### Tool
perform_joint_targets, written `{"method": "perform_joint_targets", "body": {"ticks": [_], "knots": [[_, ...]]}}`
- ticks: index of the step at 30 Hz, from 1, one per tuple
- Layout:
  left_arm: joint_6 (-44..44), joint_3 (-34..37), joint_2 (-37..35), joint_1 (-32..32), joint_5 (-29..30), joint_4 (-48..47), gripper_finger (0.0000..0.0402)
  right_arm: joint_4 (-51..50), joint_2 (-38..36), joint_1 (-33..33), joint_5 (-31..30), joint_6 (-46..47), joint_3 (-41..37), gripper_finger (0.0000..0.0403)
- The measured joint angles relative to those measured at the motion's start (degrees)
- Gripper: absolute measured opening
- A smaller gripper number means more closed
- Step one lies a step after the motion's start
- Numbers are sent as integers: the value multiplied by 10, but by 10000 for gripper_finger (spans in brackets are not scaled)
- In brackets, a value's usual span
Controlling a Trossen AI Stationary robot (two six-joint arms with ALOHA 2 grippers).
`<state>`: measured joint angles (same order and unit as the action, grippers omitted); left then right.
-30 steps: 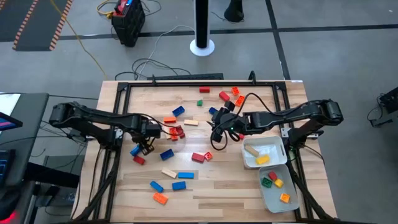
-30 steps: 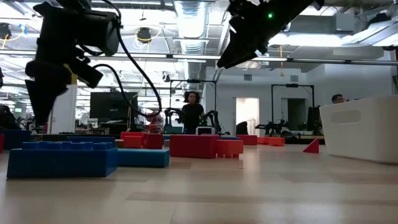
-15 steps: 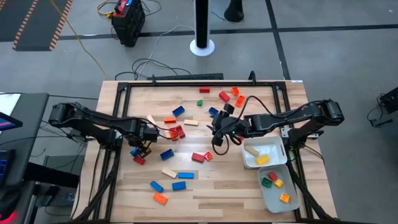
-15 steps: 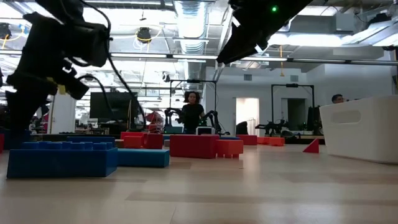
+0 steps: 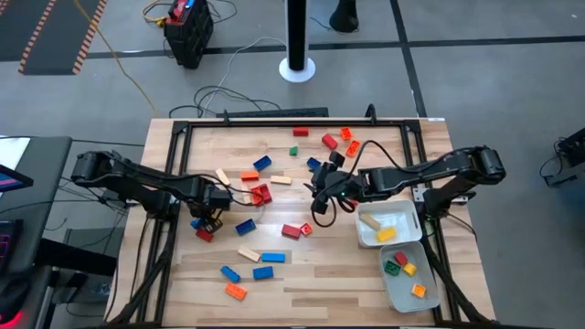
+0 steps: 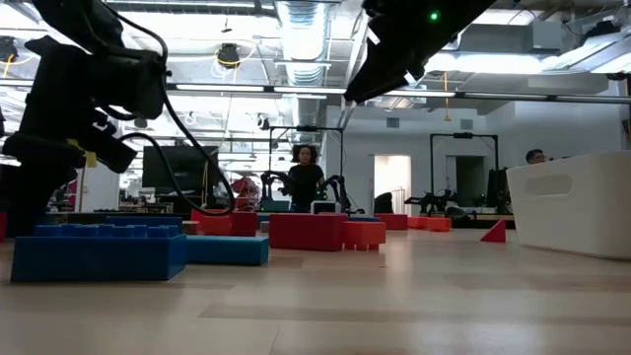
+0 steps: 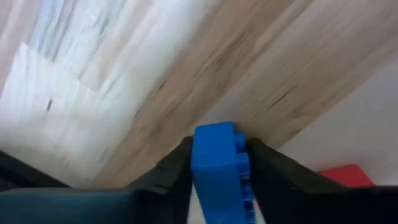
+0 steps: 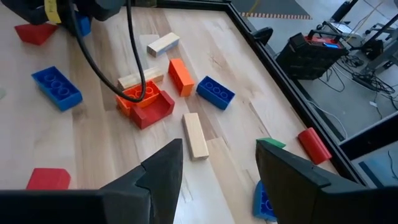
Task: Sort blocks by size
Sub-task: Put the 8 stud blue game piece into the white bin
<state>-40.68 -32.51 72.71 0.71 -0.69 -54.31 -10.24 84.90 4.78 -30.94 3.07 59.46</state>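
Blue block: small, oblong, studs on one face. It sits between the left gripper's two fingers, which press its studded face and the face opposite; grasped, low over the counter's left-middle part, just beside a red block. Judged light, rigid, smooth plastic, not fragile. It could slip or twist if pinched on a corner; flat opposite walls, away from the studs, look like the right hold.

Other blocks lie loose across the counter's middle and toward its near edge. A few already sit in the two white trays at the right edge.

Right gripper: hovers over the counter's middle, fingers spread apart, nothing between them.

Views: only the left wrist view shows the grip itself. In the high view the left gripper covers the blue block, but that view gives the layout and trays. The right wrist view shows a tan oblong block and a red-orange cluster ahead. The low view shows only near blocks in profile, with a person standing far back in the room.
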Motion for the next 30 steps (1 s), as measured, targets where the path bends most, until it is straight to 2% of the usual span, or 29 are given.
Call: {"method": "perform_joint_targets", "body": {"ticks": [3,7,10,15,19,22,26,28,30], "knots": [[11,0,-2,0,1,3,85,-3,0,0,0,-1,0,230],[17,-4,-22,0,28,1,82,-54,-22,7,-7,16,0,230],[23,-23,-51,0,53,2,82,-83,-49,14,-36,43,0,230],[57,-49,-109,-2,130,52,82,-90,-58,17,-54,59,0,230],[133,-57,-142,-5,200,175,84,-97,-46,3,-52,55,0,230],[223,-57,-157,-6,249,321,91,-97,-40,-10,-52,54,0,230],[362,-57,-160,-16,255,555,91,-59,-40,-21,-36,55,-5,230],[407,-58,-155,-16,240,642,91,27,-40,-18,-32,50,-32,230],[434,-55,-152,-15,213,678,91,123,-40,-12,-5,29,-69,230]]}}
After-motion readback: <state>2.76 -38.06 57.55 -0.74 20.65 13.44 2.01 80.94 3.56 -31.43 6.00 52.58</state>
